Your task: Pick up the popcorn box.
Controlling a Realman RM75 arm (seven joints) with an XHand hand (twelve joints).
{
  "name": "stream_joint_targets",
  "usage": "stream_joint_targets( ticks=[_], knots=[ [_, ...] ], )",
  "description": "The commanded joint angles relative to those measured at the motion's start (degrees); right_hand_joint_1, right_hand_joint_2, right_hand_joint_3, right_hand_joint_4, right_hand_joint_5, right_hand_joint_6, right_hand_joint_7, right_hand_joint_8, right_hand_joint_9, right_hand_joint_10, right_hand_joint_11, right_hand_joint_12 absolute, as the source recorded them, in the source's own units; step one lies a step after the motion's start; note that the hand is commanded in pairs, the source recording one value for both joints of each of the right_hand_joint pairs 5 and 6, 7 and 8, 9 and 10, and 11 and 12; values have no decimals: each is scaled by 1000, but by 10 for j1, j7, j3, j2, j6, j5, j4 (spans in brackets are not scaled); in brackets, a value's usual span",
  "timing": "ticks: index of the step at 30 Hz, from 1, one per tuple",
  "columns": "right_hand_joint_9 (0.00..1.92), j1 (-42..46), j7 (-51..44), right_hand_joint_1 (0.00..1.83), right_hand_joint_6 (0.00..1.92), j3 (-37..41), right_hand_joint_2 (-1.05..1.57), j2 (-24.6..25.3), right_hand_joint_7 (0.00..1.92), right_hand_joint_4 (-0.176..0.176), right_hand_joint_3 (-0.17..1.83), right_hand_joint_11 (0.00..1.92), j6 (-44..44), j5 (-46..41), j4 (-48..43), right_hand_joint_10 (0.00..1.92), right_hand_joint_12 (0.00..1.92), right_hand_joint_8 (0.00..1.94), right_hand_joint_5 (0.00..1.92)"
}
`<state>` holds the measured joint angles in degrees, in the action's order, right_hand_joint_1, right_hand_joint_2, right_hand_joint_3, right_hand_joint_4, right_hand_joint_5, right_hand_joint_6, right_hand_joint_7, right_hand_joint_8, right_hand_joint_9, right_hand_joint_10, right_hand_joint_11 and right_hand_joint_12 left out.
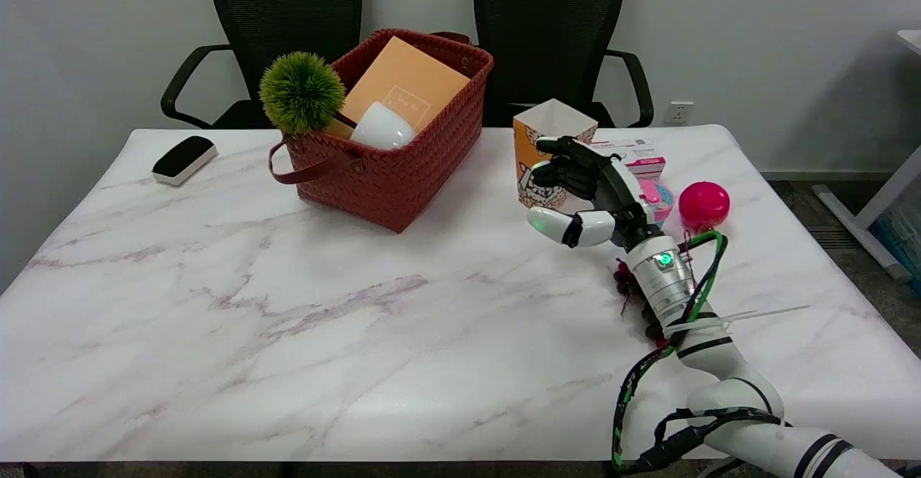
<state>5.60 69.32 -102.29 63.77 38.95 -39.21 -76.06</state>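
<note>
Orange box stands upright; the right hand sits against its near side, fingers curled, grasp unclear. Next, I judge, the hand rises and turns away.

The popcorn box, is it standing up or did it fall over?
Standing up. The popcorn box sits on the table with its open top facing up, beside the right hand. Its inside is hidden.

On your table the basket sits a little left of centre, holding a plant ball, a cup and a flat box. A small eraser-like block lies further left. The popcorn box stands right of the basket, your right hand just before it. A carton, a round tub and a ball lie right of the popcorn box; two chairs stand behind the table.
</note>
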Motion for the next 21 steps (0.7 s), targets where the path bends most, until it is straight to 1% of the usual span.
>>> stream_joint_targets(
  ticks=[1, 4, 7, 10, 11, 13, 14, 15, 17, 21],
  knots=[
    [683, -17, 3, 1182, 558, 1, 106, -6, 812, 0, 861, 673, 31, 3, -4, 683, 673, 812, 558],
    [705, -14, -9, 1173, 580, 25, 130, -6, 802, 0, 855, 699, 52, -3, -23, 705, 699, 802, 580],
    [741, -5, -11, 1158, 614, 38, 193, -3, 752, 0, 838, 743, 77, -3, -44, 741, 743, 752, 614],
    [734, 10, -47, 1151, 609, 57, 209, 2, 706, 0, 832, 740, 80, -6, -75, 734, 740, 706, 609],
    [732, 14, -78, 1150, 588, 58, 199, 5, 663, 0, 840, 744, 76, -15, -88, 732, 744, 663, 588],
    [709, 16, -144, 1138, 485, 48, 185, 6, 631, 0, 864, 744, 74, -47, -106, 709, 744, 631, 485],
    [689, 15, -198, 1134, 441, 37, 176, 6, 618, 0, 869, 729, 77, -76, -119, 689, 729, 618, 441],
    [662, 14, -245, 1127, 347, 25, 147, 6, 599, 0, 879, 698, 80, -101, -130, 662, 698, 599, 347],
    [640, 12, -321, 1120, 254, 8, 97, 6, 589, 0, 885, 678, 88, -140, -150, 640, 678, 589, 254],
    [606, 2, -419, 1109, 216, -11, -18, 8, 571, 0, 942, 645, 94, -189, -168, 606, 645, 571, 216]
  ],
)
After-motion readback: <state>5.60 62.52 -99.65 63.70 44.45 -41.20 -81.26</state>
